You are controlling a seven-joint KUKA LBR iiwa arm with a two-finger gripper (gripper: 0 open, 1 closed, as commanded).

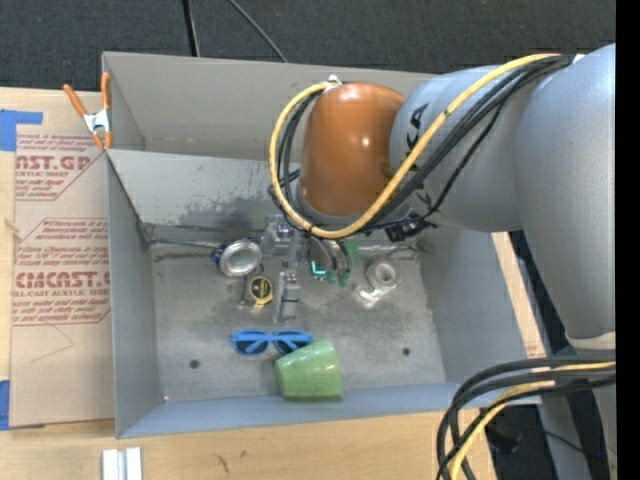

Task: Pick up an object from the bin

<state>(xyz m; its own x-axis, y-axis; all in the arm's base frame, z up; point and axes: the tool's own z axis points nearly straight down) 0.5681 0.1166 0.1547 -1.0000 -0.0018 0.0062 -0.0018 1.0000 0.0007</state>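
Note:
My gripper (290,290) hangs low over the middle of the bin floor, below the arm's orange cover. Just to its left lies a small round yellow and black thing (260,289). Further left and a little back is a silver can with a blue part (238,258), lying on its side. A pair of blue sunglasses (271,342) lies on the floor just in front of the gripper. To the right of the gripper, a green and dark thing (338,264) is partly hidden under the arm.
A light green cup (309,370) lies on its side against the bin's front wall. A clear whitish thing (378,282) sits right of centre. The arm and its cables cover the bin's back right part.

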